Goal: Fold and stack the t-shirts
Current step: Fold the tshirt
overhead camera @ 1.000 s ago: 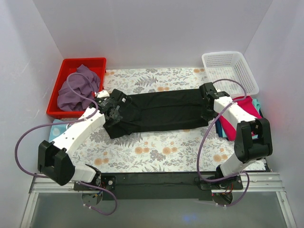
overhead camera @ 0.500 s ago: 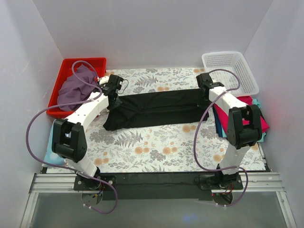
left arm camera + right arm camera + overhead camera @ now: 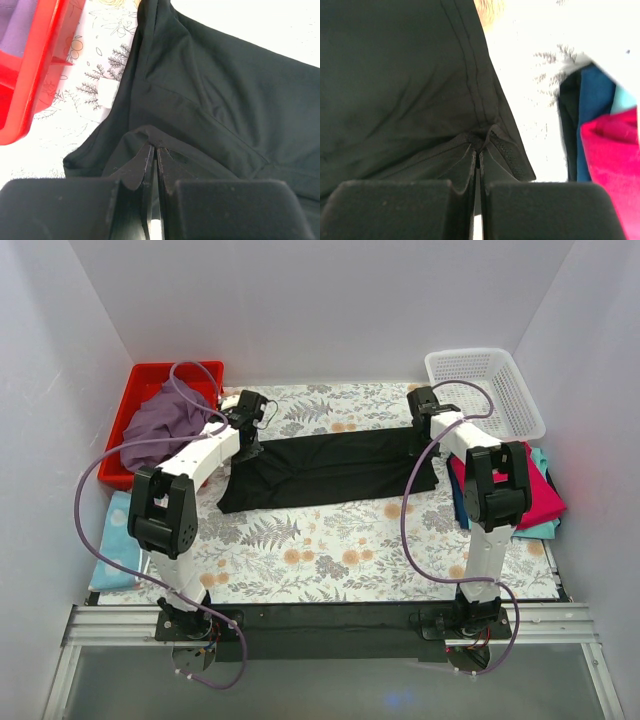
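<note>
**Ana:** Where is the black t-shirt (image 3: 325, 468)?

**Ben:** It lies flat on the desk (image 3: 330, 540), stretched out between the two grippers. Each one has an end of it.

**Ana:** Are they holding it?

**Ben:** Yes. The left gripper (image 3: 152, 149) is pressed together on a little fold of black cloth. The right gripper (image 3: 477, 142) pinches the stitched edge.

**Ana:** Will it be hard to move?

**Ben:** I think it is light, soft and floppy, so it will sag and wrinkle. It's best to hold it at the corners, by the stitched edge.

**Ana:** And the pink t-shirt (image 3: 535, 495)?

**Ben:** Just beside the right gripper.
</note>
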Motion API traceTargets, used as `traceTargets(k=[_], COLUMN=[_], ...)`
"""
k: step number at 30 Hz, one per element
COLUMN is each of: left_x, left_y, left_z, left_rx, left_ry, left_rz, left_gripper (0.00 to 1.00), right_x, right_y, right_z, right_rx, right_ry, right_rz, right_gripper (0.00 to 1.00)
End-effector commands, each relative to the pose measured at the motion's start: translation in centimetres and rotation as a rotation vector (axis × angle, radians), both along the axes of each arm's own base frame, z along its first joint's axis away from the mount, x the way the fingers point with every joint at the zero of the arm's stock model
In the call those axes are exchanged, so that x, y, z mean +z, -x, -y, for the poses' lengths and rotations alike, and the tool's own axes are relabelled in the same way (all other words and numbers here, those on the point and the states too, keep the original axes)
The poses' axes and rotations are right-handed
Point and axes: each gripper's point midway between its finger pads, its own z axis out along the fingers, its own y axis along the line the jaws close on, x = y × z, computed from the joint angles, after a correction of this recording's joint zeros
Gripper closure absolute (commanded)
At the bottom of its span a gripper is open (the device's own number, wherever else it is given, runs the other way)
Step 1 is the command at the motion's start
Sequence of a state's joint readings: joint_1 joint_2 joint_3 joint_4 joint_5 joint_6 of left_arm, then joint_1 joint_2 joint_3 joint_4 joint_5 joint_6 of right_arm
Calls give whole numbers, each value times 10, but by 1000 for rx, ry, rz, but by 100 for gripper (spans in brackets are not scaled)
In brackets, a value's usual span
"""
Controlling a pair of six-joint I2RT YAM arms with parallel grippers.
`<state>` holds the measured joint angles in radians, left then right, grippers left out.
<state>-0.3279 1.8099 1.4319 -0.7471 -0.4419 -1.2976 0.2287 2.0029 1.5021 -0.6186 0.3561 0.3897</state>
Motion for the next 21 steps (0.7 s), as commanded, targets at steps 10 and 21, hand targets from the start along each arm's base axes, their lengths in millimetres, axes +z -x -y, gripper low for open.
traceTargets(k=[10, 21], left_x=[15, 13], left_y=[-67, -16], left_z=[5, 48], left_rx=[7, -213], left_ry=[27, 213], left_rz=[94, -11], left_gripper=[52, 50], right_x=[50, 54], right_y=[-38, -15], right_z=[14, 7], right_rx=[-31, -2], right_ry=[38, -15], right_rz=[148, 131], right_gripper=[58, 58])
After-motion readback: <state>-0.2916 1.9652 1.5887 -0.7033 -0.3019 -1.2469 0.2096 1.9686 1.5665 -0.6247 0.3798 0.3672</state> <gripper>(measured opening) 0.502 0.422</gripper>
